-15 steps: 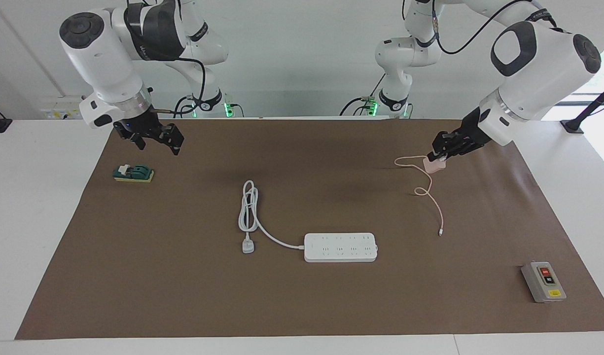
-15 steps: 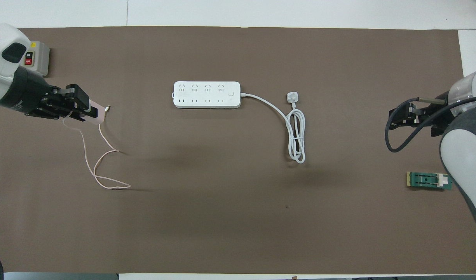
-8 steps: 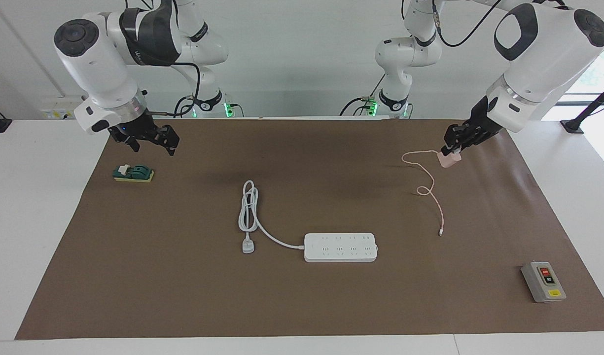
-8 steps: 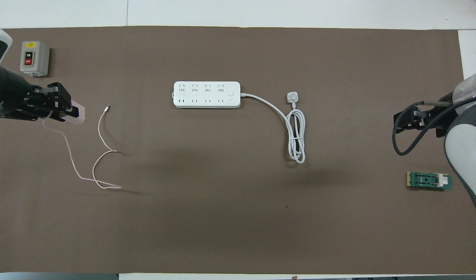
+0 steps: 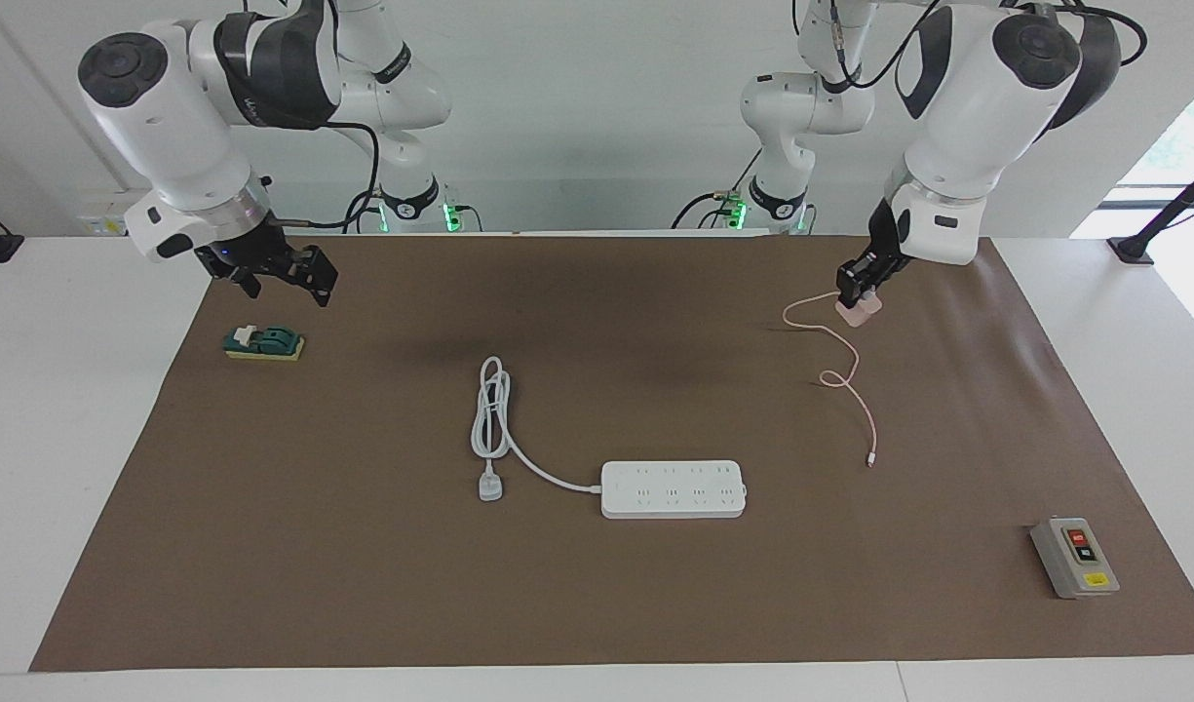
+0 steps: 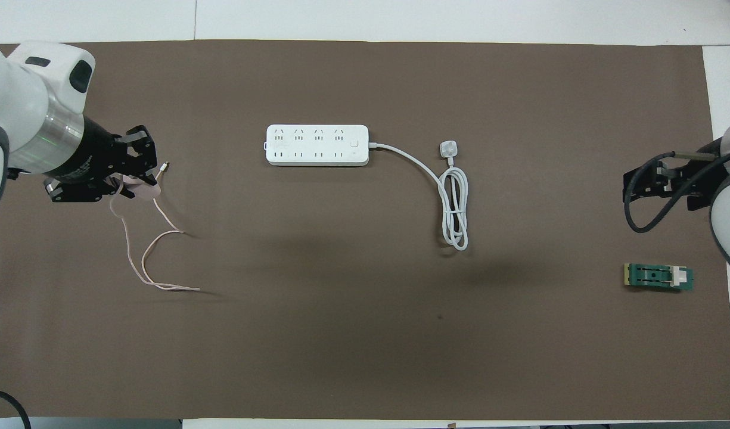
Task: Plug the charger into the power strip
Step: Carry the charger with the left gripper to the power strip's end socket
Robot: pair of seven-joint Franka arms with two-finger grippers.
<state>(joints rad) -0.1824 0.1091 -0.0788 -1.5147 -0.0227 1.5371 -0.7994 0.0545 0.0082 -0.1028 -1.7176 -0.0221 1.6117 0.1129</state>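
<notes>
The charger (image 5: 862, 311), a pale-pink cube, is gripped by my left gripper (image 5: 856, 294), which points down over the mat at the left arm's end of the table. Its thin pink cable (image 5: 855, 375) trails in loops on the mat to a white tip (image 5: 870, 461). In the overhead view the left gripper (image 6: 139, 182) covers most of the charger (image 6: 147, 191). The white power strip (image 5: 673, 488) lies flat mid-table, sockets up, farther from the robots; it also shows in the overhead view (image 6: 317, 145). My right gripper (image 5: 283, 280) is open and empty, up in the air by the green switch.
The strip's thick white cord (image 5: 490, 409) lies coiled beside it, ending in a white plug (image 5: 490, 486). A green knife switch (image 5: 263, 342) sits at the right arm's end. A grey switch box (image 5: 1074, 557) stands at the mat's corner at the left arm's end.
My left wrist has turned with the charger in it, still pointing downward, and stayed in nearly the same place. My right gripper has drifted outward.
</notes>
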